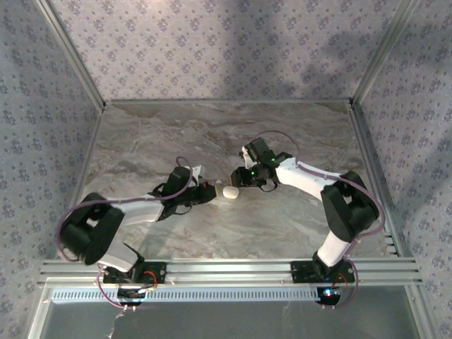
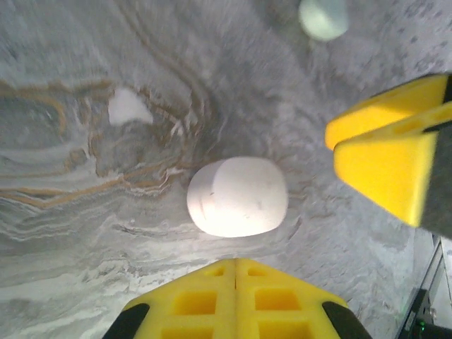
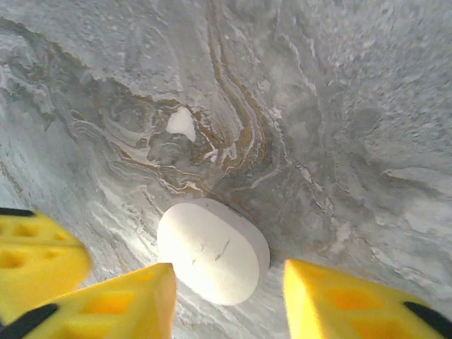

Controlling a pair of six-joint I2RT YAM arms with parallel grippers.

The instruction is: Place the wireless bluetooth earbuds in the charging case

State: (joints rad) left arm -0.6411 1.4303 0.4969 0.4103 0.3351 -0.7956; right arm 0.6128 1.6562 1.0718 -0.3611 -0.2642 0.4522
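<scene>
On the marble counter (image 1: 176,127), the left claw (image 2: 235,263) is sitting pressed together and the right claw (image 3: 229,272) is standing spread. The white charging case (image 3: 212,251) is lying flat between them, partly between the right claw's fingers.

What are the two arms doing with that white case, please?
Both arms reach to the case, which lies flat at mid-table and looks closed. The left gripper is shut and sits just beside it. The right gripper is open, a finger on either side of the case's near end, apparently not clamping it.
</scene>
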